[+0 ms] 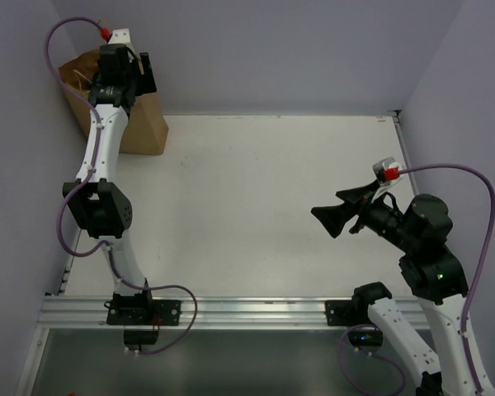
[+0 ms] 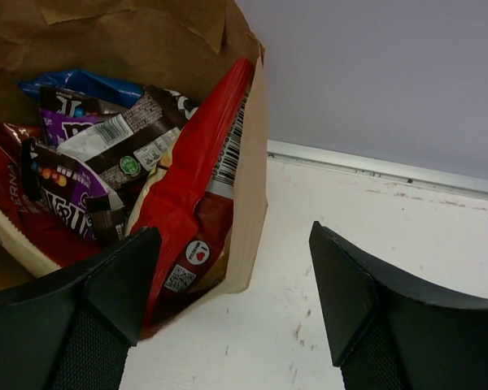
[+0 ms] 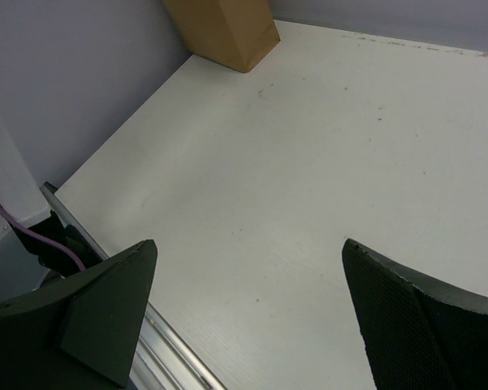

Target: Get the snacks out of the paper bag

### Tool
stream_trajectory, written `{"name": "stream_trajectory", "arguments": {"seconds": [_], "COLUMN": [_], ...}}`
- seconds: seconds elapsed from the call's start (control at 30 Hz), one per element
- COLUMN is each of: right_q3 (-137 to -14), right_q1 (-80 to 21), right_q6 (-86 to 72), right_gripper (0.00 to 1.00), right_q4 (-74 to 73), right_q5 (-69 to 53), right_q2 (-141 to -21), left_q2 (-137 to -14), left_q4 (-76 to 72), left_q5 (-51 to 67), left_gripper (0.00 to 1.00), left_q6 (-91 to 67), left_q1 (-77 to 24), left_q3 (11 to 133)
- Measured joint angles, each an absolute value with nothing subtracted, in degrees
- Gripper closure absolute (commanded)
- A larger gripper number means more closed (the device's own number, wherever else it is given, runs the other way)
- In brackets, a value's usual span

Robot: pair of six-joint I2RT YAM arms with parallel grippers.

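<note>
The brown paper bag [image 1: 148, 124] stands in the far left corner, its mouth open. In the left wrist view the bag [image 2: 248, 162] holds the snacks: a red chip bag [image 2: 187, 175] against the bag's right wall, a blue bag [image 2: 81, 81] at the back, and dark and purple candy packets [image 2: 126, 142] between them. My left gripper [image 2: 236, 284] is open and empty above the bag's mouth. Its left finger [image 2: 106, 301] is over the snacks and its right finger [image 2: 350, 292] is over bare table. My right gripper [image 1: 334, 216] is open and empty above the table's right side.
Purple walls close in the white table [image 1: 256, 206] on the left, back and right. An aluminium rail [image 1: 231, 309] runs along the near edge. In the right wrist view the bag [image 3: 224, 28] shows far off at the top.
</note>
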State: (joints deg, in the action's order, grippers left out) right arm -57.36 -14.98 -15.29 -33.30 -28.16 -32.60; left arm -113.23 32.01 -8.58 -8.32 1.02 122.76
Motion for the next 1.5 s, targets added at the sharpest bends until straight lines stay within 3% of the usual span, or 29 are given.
{"name": "stream_trajectory", "arguments": {"seconds": [0.13,0.23,0.33,0.47,0.57,0.97,1.27,1.37,1.43,1.5], "right_q3": [-56.6,-56.2,-55.9,-55.5,-55.2,-54.9,-54.9,-54.9,-54.8,-54.7], "right_q1": [-15.0,-15.0,-15.0,-15.0,-15.0,-15.0,-15.0,-15.0,-15.0,-15.0], "right_q6": [-15.3,-15.2,-15.2,-15.2,-15.2,-14.9,-14.4,-14.3,-14.3,-14.3], "right_gripper": [0.01,0.01,0.01,0.01,0.01,0.01,0.01,0.01,0.01,0.01], "right_q4": [-32.7,-32.4,-32.3,-32.1,-32.0,-32.1,-31.9,-31.9,-31.8,-31.6], "right_q5": [-28.3,-28.3,-28.3,-28.3,-28.2,-27.7,-26.5,-26.5,-26.5,-26.5], "right_q2": [-32.3,-32.2,-32.2,-32.2,-32.2,-29.7,-27.4,-26.7,-26.2,-25.9], "left_q2": [-116.9,-118.8,-119.6,-119.8,-119.8,-113.1,-93.1,-83.5,-77.9,-74.1], "left_q4": [30.3,29.4,28.8,27.7,27.1,30.8,38.1,40.5,42.0,43.0], "left_q5": [-7.7,-6.6,-5.5,-3.6,-1.7,6.9,9.1,11.0,11.9,12.0], "left_gripper": [0.28,0.40,0.56,0.89,1.00,1.00,0.98,0.84,0.60,0.46], "left_q6": [-7.8,-7.7,-7.1,-6.5,-6.2,-6.4,-6.8,-7.4,-8.2,-8.7], "left_q1": [1.8,2.1,2.1,2.2,2.3,1.4,-10.1,-13.1,-13.4,-13.2], "left_q3": [124.2,125.4,125.8,125.8,125.9,119.1,98.9,90.6,86.6,85.2]}}
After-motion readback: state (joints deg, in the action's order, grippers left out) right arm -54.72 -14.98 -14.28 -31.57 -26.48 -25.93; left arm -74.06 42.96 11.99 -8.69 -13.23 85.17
